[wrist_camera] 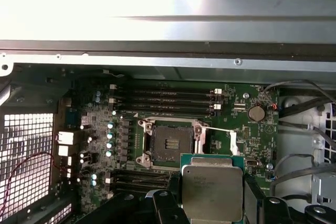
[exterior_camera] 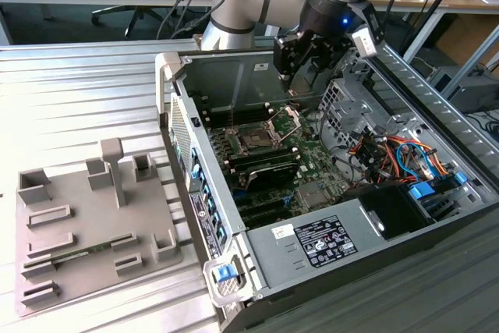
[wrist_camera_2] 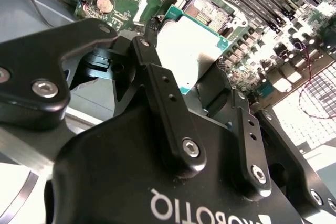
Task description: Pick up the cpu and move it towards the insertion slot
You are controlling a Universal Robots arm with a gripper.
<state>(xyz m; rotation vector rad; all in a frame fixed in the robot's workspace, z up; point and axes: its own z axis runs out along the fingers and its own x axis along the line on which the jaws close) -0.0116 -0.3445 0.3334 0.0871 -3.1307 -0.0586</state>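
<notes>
Jaws closed onto the cpu (wrist_camera: pixel 212 191), one black finger (wrist_camera_2: pixel 173 114) on each opposite edge, chip held flat with its silvery top showing in both wrist views. The gripper (exterior_camera: pixel 300 64) hangs inside the open computer case (exterior_camera: pixel 405 216), above the motherboard (exterior_camera: pixel 308 169), in the exterior view.

Pick looks done; the step in hand reads as the carry toward the socket. The cpu is clear of the board, not touching anything but the fingers.

Just beyond the chip in the first wrist view sits the insertion slot (wrist_camera: pixel 169 144): square dark centre, metal frame swung open to one side, nothing seated in it. Chip is near it but offset, not yet over the opening.

Judgement: closing the gap calls for a short level shift so the chip squares up over the socket, keeping clear of the raised frame and lever.

Further out, the black memory slots (wrist_camera: pixel 173 98) run behind the socket. Well apart, on the exterior view's left, the grey tray (exterior_camera: pixel 86 232) rests on the table.
</notes>
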